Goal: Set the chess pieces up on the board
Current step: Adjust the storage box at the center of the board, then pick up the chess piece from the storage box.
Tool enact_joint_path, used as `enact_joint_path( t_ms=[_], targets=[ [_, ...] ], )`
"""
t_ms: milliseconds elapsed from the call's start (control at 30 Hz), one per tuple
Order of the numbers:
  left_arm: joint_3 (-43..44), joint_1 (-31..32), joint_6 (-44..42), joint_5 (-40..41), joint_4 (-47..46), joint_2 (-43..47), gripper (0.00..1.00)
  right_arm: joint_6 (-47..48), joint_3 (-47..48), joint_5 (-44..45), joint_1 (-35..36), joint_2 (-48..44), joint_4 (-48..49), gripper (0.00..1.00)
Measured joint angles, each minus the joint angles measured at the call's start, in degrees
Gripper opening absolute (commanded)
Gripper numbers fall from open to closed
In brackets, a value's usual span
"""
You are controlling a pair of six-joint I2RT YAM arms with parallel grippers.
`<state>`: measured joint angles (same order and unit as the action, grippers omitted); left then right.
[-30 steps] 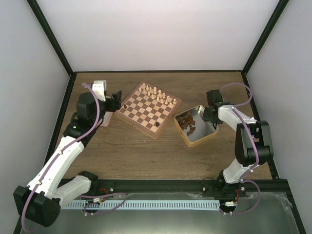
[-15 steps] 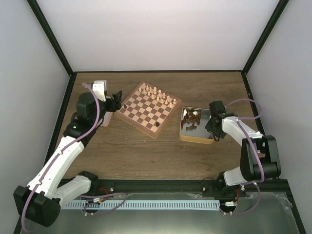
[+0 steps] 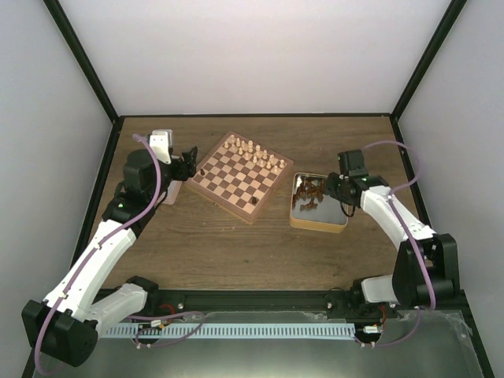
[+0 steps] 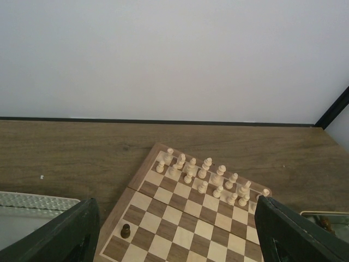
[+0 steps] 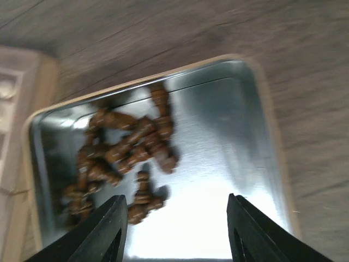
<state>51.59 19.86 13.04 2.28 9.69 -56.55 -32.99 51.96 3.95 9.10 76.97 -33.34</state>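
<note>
The board (image 3: 240, 175) lies just left of the tin (image 5: 229, 142), which holds the chess pieces (image 5: 131, 153) heaped on their sides at mixed angles, just ahead of the right gripper (image 5: 177, 221), the nearer one, fingers parted and empty, while the left gripper (image 4: 174, 234), likewise parted and empty, hangs by the board's left edge.

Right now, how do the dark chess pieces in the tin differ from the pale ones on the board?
Colour: the dark pieces are brown, the pale pieces cream. Pose: the dark pieces lie in a jumbled heap, while the pale pieces stand upright in two rows. Place: the dark pieces sit in the tin, while the pale pieces line one edge of the board. Both are small chess pieces.
</note>
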Motion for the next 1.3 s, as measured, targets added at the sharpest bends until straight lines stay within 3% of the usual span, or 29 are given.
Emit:
enact_joint_path(
  t_ms=[167,367,733,1000,1133,1300],
  targets=[
    [0.0,0.0,0.0,0.0,0.0,0.0,0.79,2.8,0.5,-4.8,3.6,4.0,3.7,0.39],
    [-0.1,0.0,0.0,0.0,0.0,0.0,0.79,4.3,1.6,-4.8,4.0,13.3,4.4,0.37],
    [-0.2,0.0,0.0,-0.3,-0.1,-0.2,0.79,7.6,3.2,-1.0,4.0,20.3,6.0,0.29],
    [-0.2,0.0,0.0,-0.4,-0.1,-0.3,0.79,9.5,4.6,0.9,4.0,21.9,7.7,0.25],
    [-0.2,0.0,0.0,-0.5,-0.1,-0.3,0.79,10.4,4.6,0.9,4.0,21.9,8.0,0.14],
    [-0.2,0.0,0.0,-0.7,-0.1,-0.3,0.79,11.5,4.6,1.0,4.0,21.9,8.3,0.13]
  ],
)
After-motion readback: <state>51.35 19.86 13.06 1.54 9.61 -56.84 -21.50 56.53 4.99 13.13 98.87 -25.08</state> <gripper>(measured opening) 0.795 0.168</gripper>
